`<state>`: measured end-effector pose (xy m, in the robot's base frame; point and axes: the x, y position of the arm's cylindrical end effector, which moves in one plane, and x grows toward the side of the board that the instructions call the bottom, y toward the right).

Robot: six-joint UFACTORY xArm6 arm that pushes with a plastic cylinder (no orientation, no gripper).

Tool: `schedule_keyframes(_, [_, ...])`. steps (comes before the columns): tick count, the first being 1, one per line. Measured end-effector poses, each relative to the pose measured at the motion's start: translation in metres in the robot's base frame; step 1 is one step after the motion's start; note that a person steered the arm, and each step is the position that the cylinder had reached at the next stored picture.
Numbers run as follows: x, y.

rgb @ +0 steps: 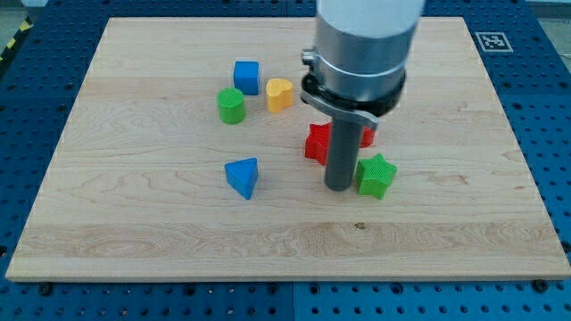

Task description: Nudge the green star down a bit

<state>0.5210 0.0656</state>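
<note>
The green star (376,175) lies on the wooden board (134,223), right of the middle. My tip (338,186) stands on the board just to the star's left, very close to it or touching it. A red block (317,143) sits just above and left of the tip, partly hidden by the rod. Another bit of red (367,138) shows on the rod's right side, above the green star.
A blue triangular block (243,176) lies left of the tip. Further up the view's left are a green cylinder (231,105), a blue cube (246,77) and a yellow heart-shaped block (279,94). The arm's grey body (366,45) hides the board's top middle.
</note>
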Motion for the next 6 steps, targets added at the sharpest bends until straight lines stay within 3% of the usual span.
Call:
schedule_keyframes(2, [0.009,0.012])
schedule_keyframes(4, [0.055,0.060])
schedule_keyframes(5, [0.057,0.110])
schedule_keyframes(6, [0.028,0.140])
